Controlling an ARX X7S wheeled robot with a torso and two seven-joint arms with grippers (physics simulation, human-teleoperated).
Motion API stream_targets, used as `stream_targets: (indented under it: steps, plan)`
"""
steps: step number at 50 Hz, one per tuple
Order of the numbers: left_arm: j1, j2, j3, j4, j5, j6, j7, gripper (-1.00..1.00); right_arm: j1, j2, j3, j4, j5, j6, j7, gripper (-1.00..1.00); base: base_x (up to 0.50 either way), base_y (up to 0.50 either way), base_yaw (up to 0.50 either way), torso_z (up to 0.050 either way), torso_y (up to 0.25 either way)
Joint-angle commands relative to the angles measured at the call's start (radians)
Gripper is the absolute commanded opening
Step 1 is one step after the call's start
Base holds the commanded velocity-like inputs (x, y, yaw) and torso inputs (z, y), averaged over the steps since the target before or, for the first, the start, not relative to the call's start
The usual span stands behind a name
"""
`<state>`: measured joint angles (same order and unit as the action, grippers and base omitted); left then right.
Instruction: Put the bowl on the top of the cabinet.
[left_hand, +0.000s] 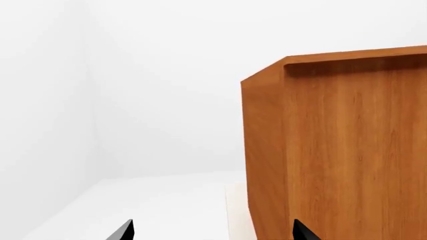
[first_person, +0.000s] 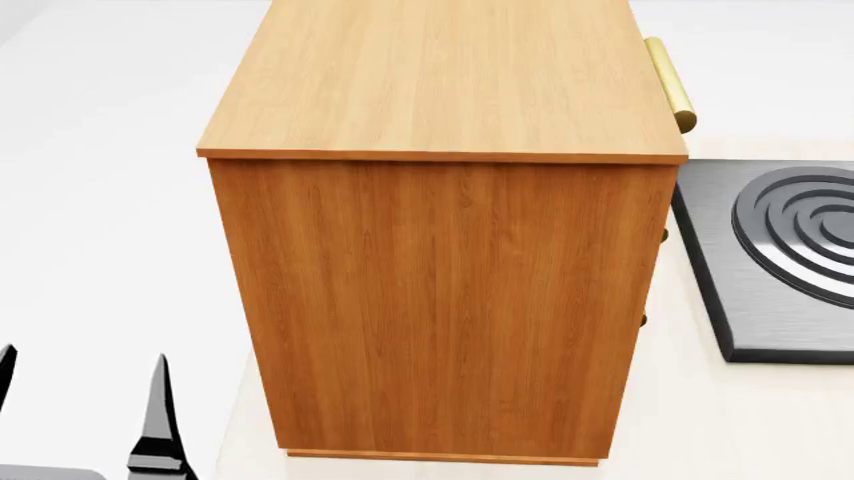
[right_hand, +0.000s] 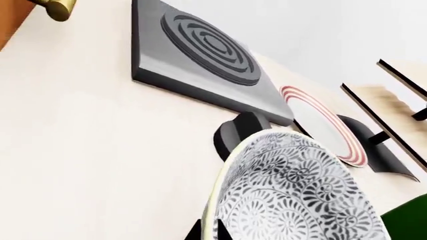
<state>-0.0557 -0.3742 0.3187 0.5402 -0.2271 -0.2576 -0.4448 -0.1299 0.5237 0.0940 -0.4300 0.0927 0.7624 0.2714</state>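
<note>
Wooden, one cabinet (first_person: 447, 240) stands on the counter (right_hand: 87, 150), ahead of the left jaws (left_hand: 213, 232), which gape wide and empty. Only the right wrist view shows one patterned bowl (right_hand: 293, 195), its rim pinched in the right jaws (right_hand: 208, 231), beyond them one red-striped plate (right_hand: 325, 122) and one burner (right_hand: 200, 52).

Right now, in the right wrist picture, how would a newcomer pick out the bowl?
Start at the dark grey square hob plate with raised concentric rings on the cream counter. Nearer the camera stands the deep round white bowl. Its dense grey leaf pattern separates it from the flat white plate with red rim stripes behind.
</note>
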Motion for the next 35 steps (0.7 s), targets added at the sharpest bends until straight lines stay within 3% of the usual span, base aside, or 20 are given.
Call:
stream_targets:
  steps: [1,22,35]
  plan:
    - [0.002,-0.006,-0.005,0.005,-0.008,-0.002,-0.004,1.00,0.032,0.001,-0.020,-0.124,0.006,0.047,-0.012,-1.00,0.00,0.00,0.00,0.000,0.000]
    - [0.005,-0.011,-0.014,0.000,-0.021,0.003,-0.010,1.00,0.226,0.008,-0.124,-0.275,0.005,0.212,-0.017,-1.00,0.00,0.00,0.00,0.000,0.000]
    - [-0.002,-0.011,-0.007,-0.017,-0.024,0.012,-0.004,1.00,0.580,0.003,-0.256,-0.354,0.028,0.534,-0.048,-1.00,0.00,0.00,0.00,0.000,0.001]
